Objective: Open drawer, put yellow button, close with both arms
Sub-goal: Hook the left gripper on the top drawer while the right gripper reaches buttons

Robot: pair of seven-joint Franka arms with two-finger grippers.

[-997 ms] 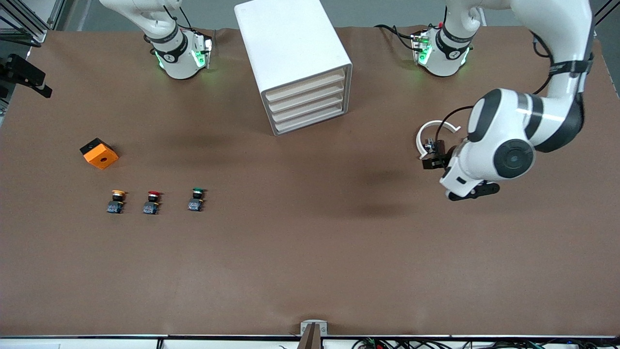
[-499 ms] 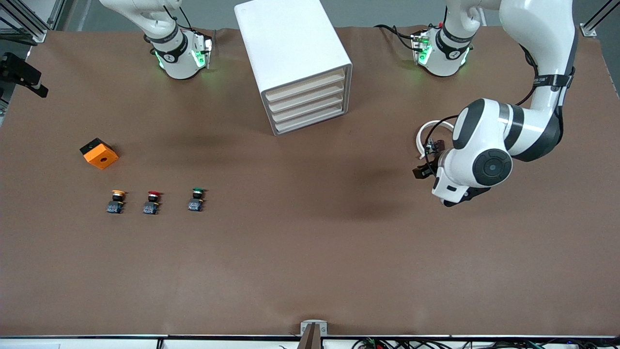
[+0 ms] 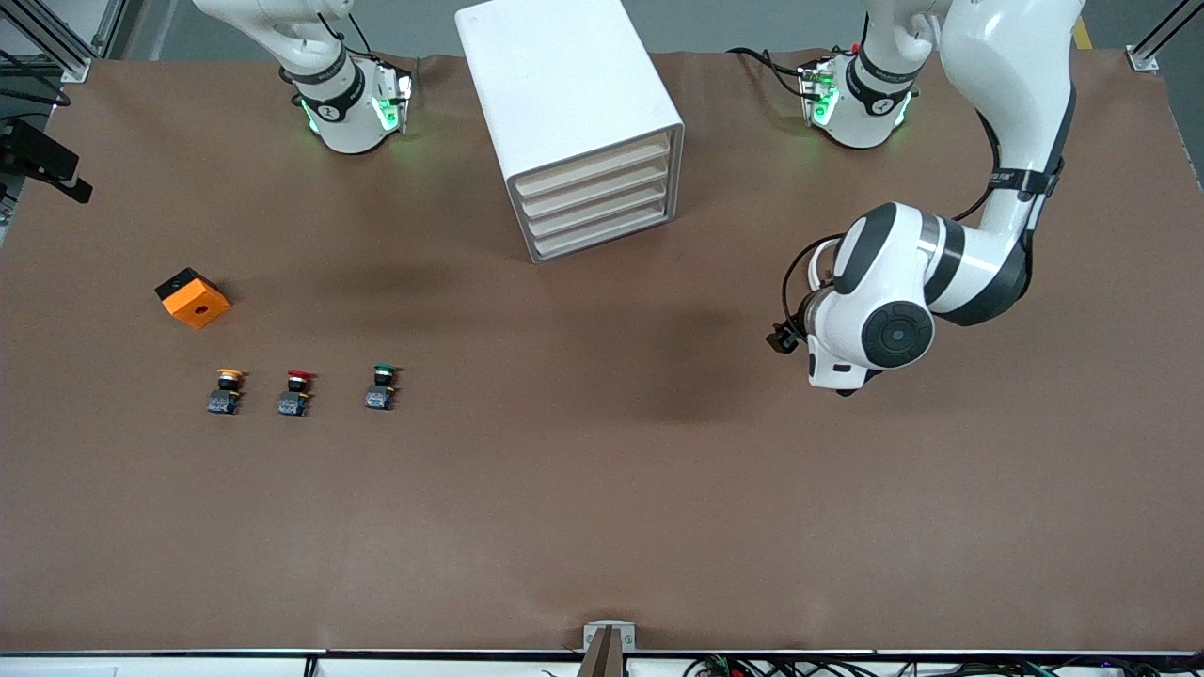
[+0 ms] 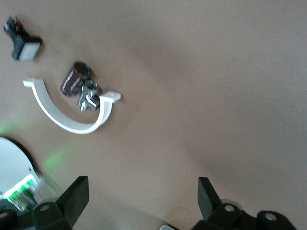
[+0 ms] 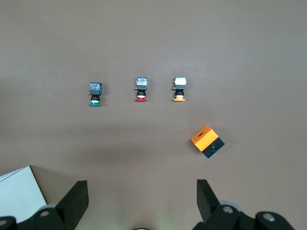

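On a brown table, the cabinet point(image 3: 574, 122) stands between the two arm bases with all four drawers shut — the drawer point(image 3: 594, 169) to be opened, the topmost, sits flush with its front.

Toward the left arm's end of the table, the left gripper point(image 3: 783, 338) hangs over bare table, nearer the front camera than the cabinet. Its wrist view shows the fingers point(image 4: 74, 199) set wide apart with nothing between them, above a white curved clip point(image 4: 72, 108) and a small dark part point(image 4: 76, 79) lying on the table.

The right gripper is just at the left edge of the front view, but its own wrist camera shows it high over the right arm's end of the table, fingers point(image 5: 76, 199) spread and empty, looking down on the yellow button point(image 5: 180, 89). That button stands untouched at the end of a row with the red button point(image 5: 141, 89) and green button point(image 5: 95, 94), the orange block point(image 5: 207, 141) close by.

By the look of it, the opening step is in hand and no part of the task is done. The next move, as judged, calls for the left gripper to reach the top drawer's front edge and pull it straight out — and only the top one, since the four fronts sit closely stacked.
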